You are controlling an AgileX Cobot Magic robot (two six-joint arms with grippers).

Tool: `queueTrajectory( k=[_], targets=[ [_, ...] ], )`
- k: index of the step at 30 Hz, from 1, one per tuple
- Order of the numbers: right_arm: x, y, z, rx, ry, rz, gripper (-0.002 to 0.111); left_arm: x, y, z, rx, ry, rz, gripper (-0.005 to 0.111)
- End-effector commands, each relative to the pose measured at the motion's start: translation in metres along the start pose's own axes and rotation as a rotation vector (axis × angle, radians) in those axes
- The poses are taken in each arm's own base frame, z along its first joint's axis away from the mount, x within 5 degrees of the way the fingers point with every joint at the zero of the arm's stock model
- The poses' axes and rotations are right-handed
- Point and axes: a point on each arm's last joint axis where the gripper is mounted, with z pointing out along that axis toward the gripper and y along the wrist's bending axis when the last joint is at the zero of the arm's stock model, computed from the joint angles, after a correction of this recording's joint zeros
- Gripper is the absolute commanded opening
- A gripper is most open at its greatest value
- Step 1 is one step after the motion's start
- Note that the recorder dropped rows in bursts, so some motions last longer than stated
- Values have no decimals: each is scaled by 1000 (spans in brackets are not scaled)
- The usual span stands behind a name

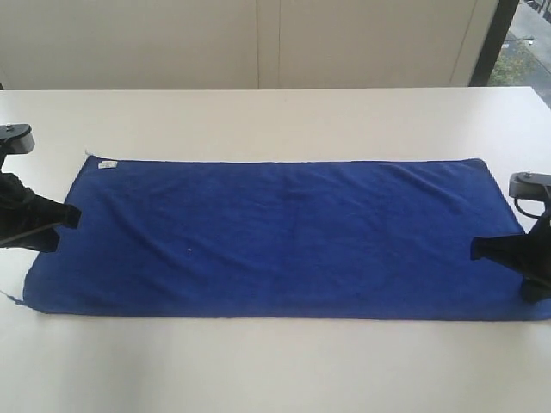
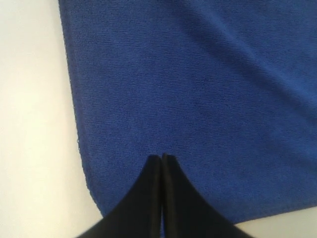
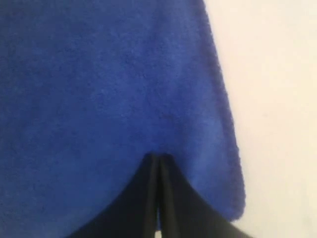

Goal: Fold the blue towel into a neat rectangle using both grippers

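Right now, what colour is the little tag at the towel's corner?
White; the tag on the blue towel shows best in the exterior view.

blue towel (image 1: pixel 275 237) fuzzy matt terry cloth; table (image 1: pixel 275 116) smooth white.

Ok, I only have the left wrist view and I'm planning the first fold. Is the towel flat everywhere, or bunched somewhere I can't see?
Observer: The deep-blue rectangular terry towel lies spread out and unfolded on the white table.
Operator: And the other side?
Observer: The right gripper is shut, over the towel's right short edge, opposite the left gripper.
Operator: Any marker for orientation?
Observer: A small white tag sits at the far-left corner in the exterior view.
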Motion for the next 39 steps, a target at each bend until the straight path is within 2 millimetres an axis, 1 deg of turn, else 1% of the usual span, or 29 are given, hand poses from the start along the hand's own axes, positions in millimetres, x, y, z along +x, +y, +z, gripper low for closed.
queueTrajectory(
  k=[1, 6, 10, 14, 17, 20, 31, 39],
  targets=[
    [-3, -2, -22, -11, -75, 6, 0, 2, -1, -1, 16, 15, -16, 0],
    [-6, -1, -46, -64, -179, 48, 0, 5, -3, -1, 37, 55, -18, 0],
    [-7, 0, -53, -86, -214, 67, 0, 9, -2, 6, 41, 87, -3, 0],
    [-7, 0, -52, -94, -222, 73, 0, 13, 0, 18, 38, 126, -10, 0],
    [-7, 0, -52, -96, -228, 73, 0, 16, 2, 27, 43, 159, 26, 0],
    [-8, 1, -52, -101, -235, 77, 0, 19, 4, 31, 41, 189, 40, 0],
    [-8, 2, -53, -113, -233, 93, 0, 29, 7, 46, 39, 274, 51, 0],
    [-8, 2, -53, -120, -235, 102, 0, 33, 6, 45, 52, 318, 58, 0]
  ],
)
